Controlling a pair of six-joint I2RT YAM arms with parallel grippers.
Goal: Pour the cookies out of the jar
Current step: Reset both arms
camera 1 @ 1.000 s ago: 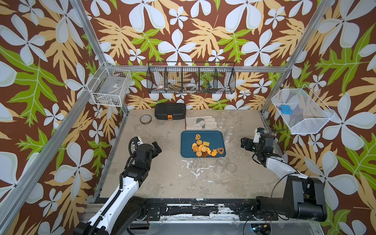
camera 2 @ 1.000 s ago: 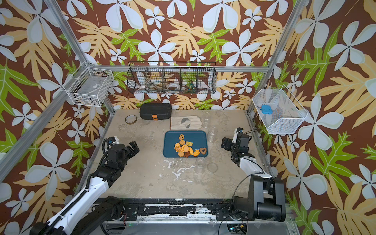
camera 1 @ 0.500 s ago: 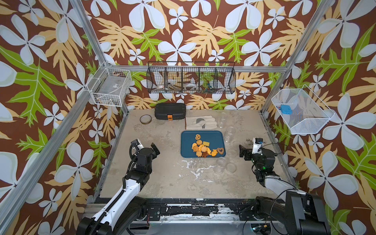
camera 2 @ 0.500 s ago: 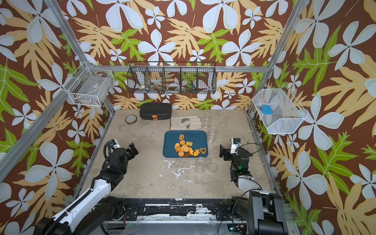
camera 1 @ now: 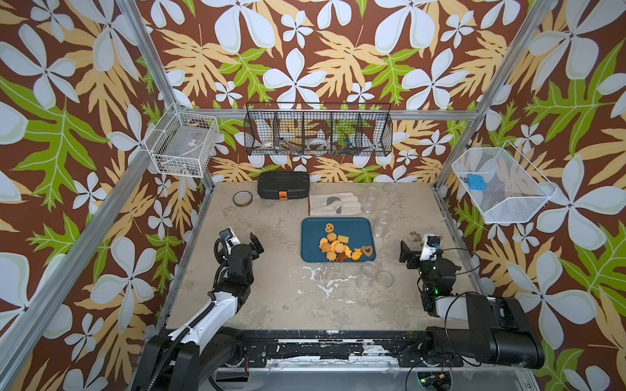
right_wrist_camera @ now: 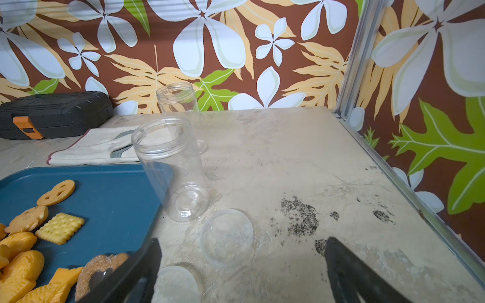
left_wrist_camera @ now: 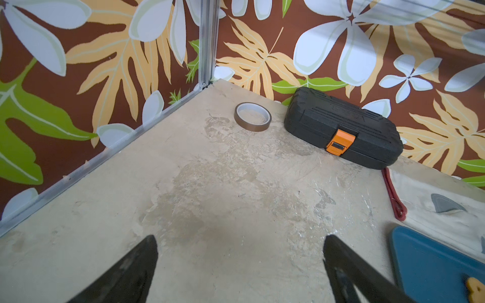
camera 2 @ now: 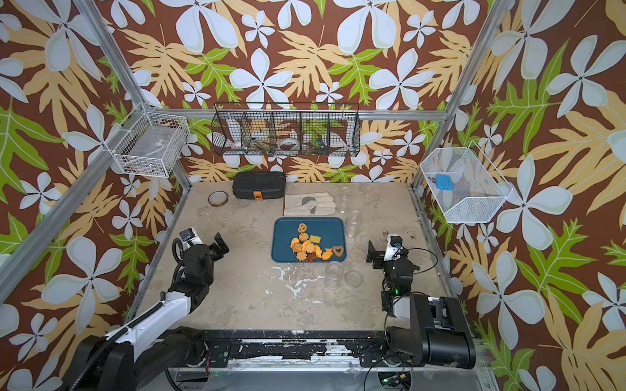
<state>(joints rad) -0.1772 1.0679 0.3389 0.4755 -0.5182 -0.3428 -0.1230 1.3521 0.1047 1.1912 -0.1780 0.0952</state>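
The cookies [camera 1: 342, 246], mostly orange with a brown heart and star, lie piled on the blue tray [camera 1: 313, 228], also seen in the right wrist view [right_wrist_camera: 23, 251]. Three clear jars stand upright and empty: one by the tray's right edge [camera 1: 382, 223] [right_wrist_camera: 170, 168], one behind it [camera 1: 370, 199] [right_wrist_camera: 178, 99], one at the tray's front corner [camera 1: 367, 275]. My right gripper [camera 1: 408, 255] [right_wrist_camera: 242, 262] is open right of the tray, holding nothing. Left of the tray, my left gripper [camera 1: 253, 242] [left_wrist_camera: 240, 262] is open over bare table.
Clear lids [right_wrist_camera: 225, 237] [right_wrist_camera: 175, 284] lie on the table between the right gripper and the tray. At the back are a work glove [camera 1: 333, 204], a black case [camera 1: 283, 184] and a tape roll [camera 1: 242, 198]. Wire baskets hang on the walls.
The right arm has pulled back from the jar by the tray's right edge toward the near side, gripper open. The left arm has folded back slightly.
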